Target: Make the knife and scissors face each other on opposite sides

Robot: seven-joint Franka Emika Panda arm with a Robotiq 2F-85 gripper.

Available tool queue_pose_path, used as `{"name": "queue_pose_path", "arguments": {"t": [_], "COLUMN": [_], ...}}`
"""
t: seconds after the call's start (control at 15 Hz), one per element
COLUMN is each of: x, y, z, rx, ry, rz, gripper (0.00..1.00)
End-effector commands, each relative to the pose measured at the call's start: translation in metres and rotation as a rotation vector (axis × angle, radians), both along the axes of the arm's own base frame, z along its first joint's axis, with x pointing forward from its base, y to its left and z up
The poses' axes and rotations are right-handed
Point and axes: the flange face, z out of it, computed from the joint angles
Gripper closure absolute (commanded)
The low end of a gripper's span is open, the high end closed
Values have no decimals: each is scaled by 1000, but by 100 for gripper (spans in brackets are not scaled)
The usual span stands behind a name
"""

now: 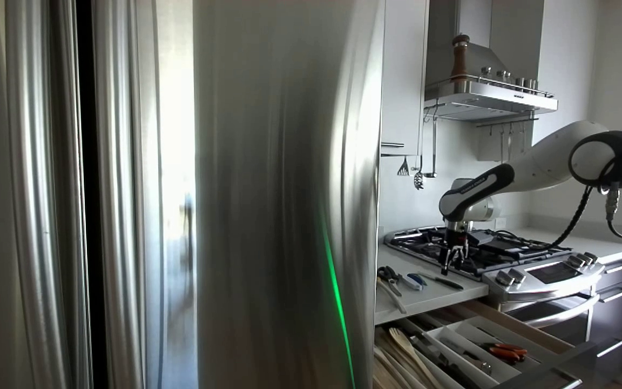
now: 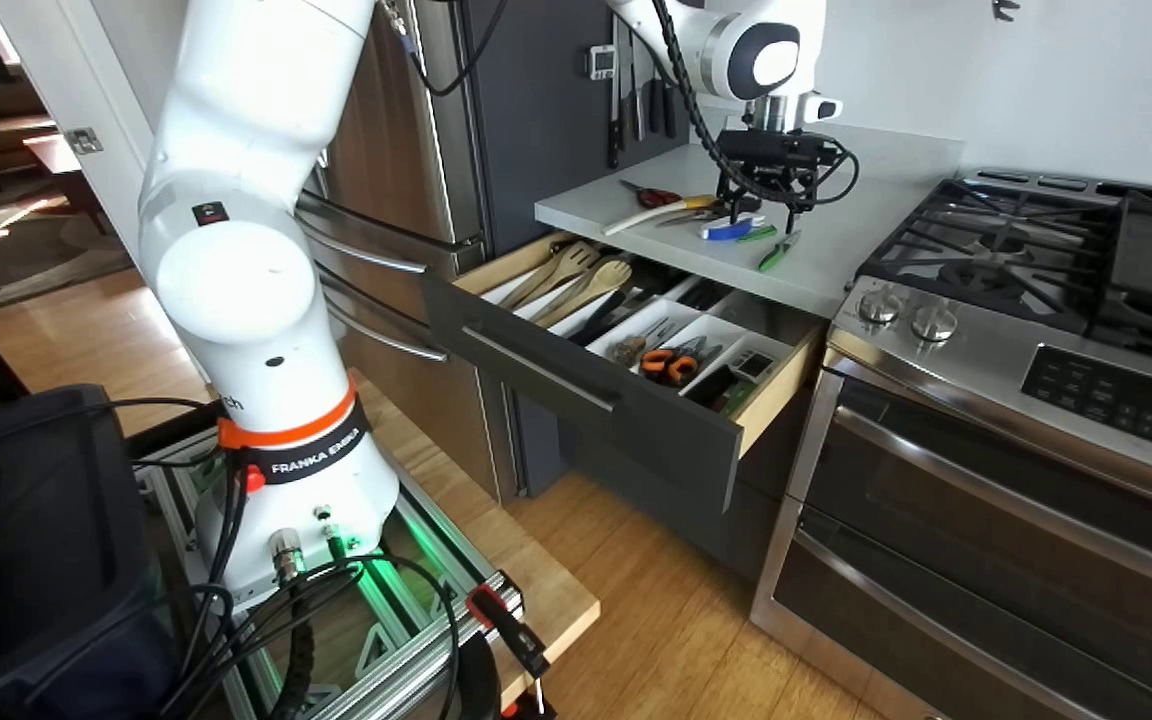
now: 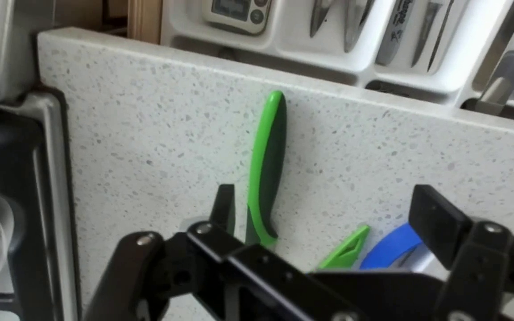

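The floor (image 2: 651, 560) was wood, the wall (image 2: 1086, 100) pale. A stove (image 2: 991, 445) stood beside the counter (image 3: 163, 133), a drawer (image 2: 651, 430) was open below, and the fridge (image 1: 268, 189) gleamed.

Tool (image 1: 454, 260) hangs above the counter (image 1: 431, 293), where scissors (image 1: 391, 277) and knife (image 1: 448, 282) lie apart

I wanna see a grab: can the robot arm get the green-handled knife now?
Probably yes: the gripper hangs open above the counter and nothing seems to lie on the green-handled knife. A sideways shift may help, since the knife looks nearer one finger.
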Motion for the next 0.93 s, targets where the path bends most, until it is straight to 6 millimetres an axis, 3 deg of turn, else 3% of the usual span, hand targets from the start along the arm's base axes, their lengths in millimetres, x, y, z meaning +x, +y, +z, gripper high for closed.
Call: {"name": "queue_pose_path", "arguments": {"t": [0.0,0.33,0.87], "x": [15,36,47], "y": [8,19,-15], "z": [-17,-34,-49], "rx": [-71,-32,-26], "ry": [52,58,27], "rz": [-174,-332,-274], "gripper": [0,0,0]}}
